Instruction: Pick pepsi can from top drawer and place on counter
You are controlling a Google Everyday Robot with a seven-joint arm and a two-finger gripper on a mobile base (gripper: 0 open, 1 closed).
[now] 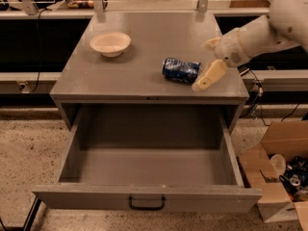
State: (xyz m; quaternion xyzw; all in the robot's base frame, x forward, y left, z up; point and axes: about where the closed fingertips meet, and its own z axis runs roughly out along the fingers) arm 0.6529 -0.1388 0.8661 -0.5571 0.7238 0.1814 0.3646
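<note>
Pepsi can (180, 70) lies on its side on the grey counter (144, 28), right of centre and near the front edge. A beige bowl (110, 43) sits well apart at the left, with open surface between them. Just right of the can, the hand (204, 64) is spread wide, gripping nothing. Below, the top drawer (144, 170) stands pulled out.

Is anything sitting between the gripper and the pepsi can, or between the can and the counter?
Nothing visible. The pepsi can lies on its side on the counter; the gripper, open, is beside it with a bare gap between. The bowl sits well off to the other side.
</note>
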